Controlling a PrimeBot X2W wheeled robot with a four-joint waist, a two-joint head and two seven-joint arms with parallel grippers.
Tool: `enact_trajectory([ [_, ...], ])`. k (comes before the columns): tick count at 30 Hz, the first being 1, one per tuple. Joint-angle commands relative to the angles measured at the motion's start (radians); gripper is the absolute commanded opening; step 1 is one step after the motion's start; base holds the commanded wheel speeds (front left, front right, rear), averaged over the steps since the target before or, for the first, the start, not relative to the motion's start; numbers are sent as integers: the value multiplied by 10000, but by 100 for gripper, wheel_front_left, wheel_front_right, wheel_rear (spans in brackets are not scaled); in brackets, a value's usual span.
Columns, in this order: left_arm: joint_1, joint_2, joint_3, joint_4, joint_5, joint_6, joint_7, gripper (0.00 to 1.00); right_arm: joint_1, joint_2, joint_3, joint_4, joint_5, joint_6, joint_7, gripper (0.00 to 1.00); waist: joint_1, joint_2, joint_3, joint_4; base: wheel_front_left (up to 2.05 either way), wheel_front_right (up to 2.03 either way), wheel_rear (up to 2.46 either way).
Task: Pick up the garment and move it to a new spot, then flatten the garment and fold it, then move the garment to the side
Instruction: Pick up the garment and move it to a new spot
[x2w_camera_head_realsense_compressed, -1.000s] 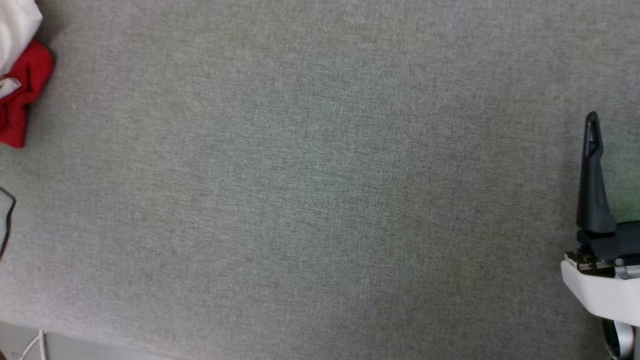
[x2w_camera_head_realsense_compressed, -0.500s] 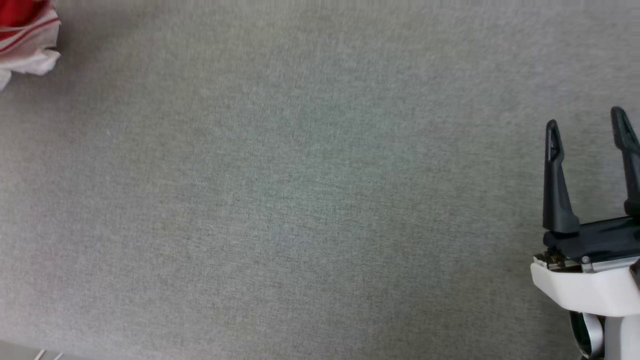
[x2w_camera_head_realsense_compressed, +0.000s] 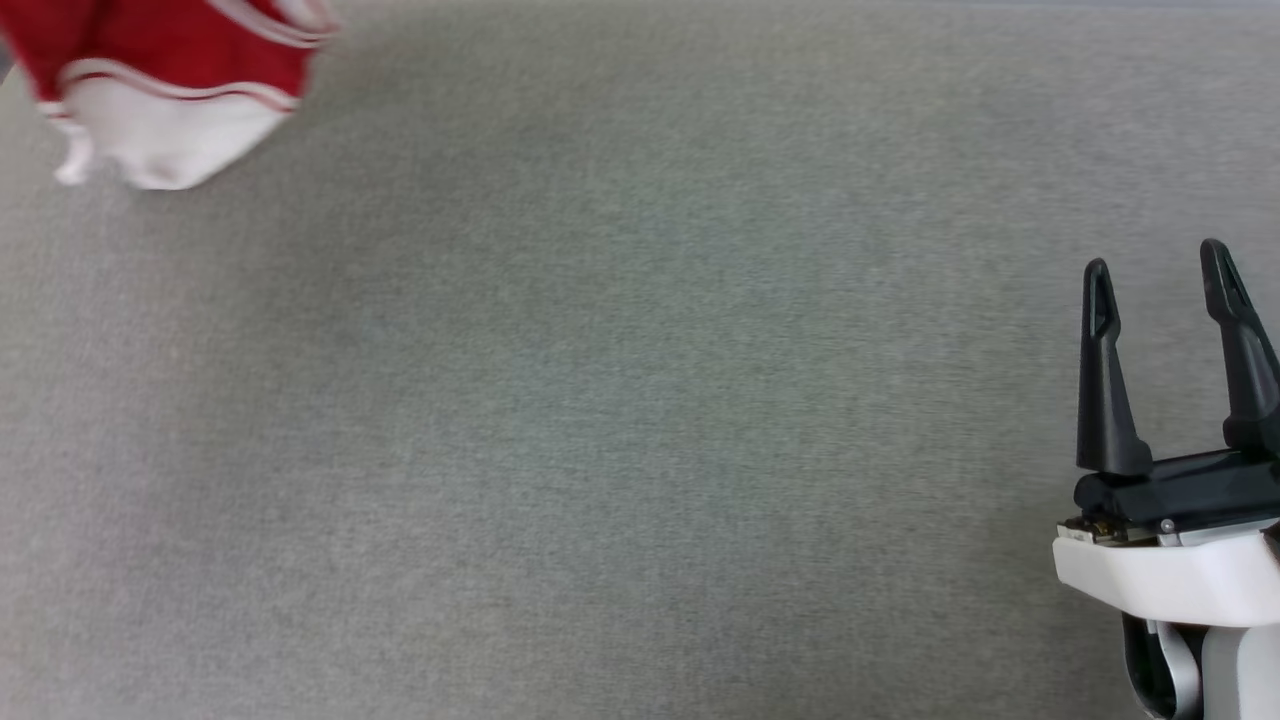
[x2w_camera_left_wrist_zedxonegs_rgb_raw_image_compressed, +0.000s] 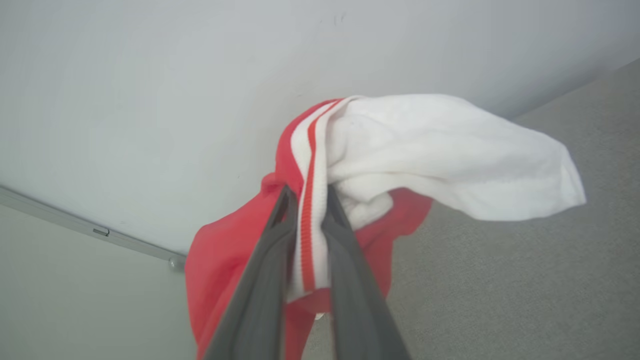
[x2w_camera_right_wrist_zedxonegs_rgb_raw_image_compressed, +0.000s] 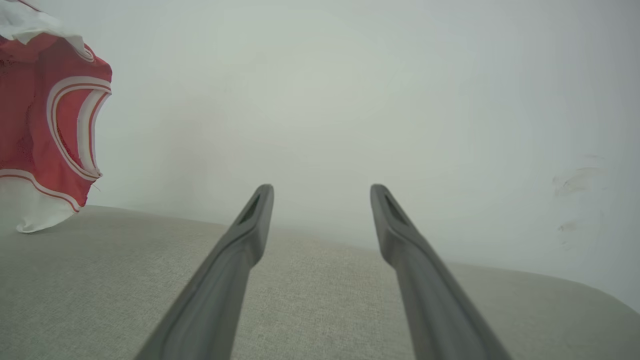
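Note:
The garment (x2w_camera_head_realsense_compressed: 170, 80), a red shirt with white sleeves and striped trim, hangs bunched above the grey surface at the head view's top left. In the left wrist view my left gripper (x2w_camera_left_wrist_zedxonegs_rgb_raw_image_compressed: 306, 200) is shut on the garment (x2w_camera_left_wrist_zedxonegs_rgb_raw_image_compressed: 450, 150), pinching its red-and-white striped trim, with a white sleeve flopping to the right. The garment (x2w_camera_right_wrist_zedxonegs_rgb_raw_image_compressed: 50, 135) also dangles at the left of the right wrist view, its lower end clear of the surface. My right gripper (x2w_camera_head_realsense_compressed: 1160, 275) stands open over the surface at the lower right, nothing between its fingers (x2w_camera_right_wrist_zedxonegs_rgb_raw_image_compressed: 250, 220).
A grey fabric-covered surface (x2w_camera_head_realsense_compressed: 600, 400) spreads across the head view. A pale wall (x2w_camera_right_wrist_zedxonegs_rgb_raw_image_compressed: 350, 100) rises behind it. A metal rail (x2w_camera_left_wrist_zedxonegs_rgb_raw_image_compressed: 100, 231) runs along the wall in the left wrist view.
The head camera has shifted. The garment went from lying at the left edge to hanging lifted at the top left. The right gripper came further into view, both fingers showing.

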Motion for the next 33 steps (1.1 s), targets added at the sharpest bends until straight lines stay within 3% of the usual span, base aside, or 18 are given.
enact_trajectory([
  [1,-379,-87,-201,-284,142,10,108,0,125,33,-26,80,134,-7,-19,100,1,-1,-404,-427,0,0,0],
  [21,-1797,-1614,-2205,-2750,172,10,564,0,571,32,-41,472,850,-7,-19,100,1,-1,-1493,-2308,0,0,0],
  [33,141,-2214,-3454,-3546,141,152,-53,0,561,31,-54,469,914,-7,-17,100,1,-1,-1182,-2962,0,0,0],
])
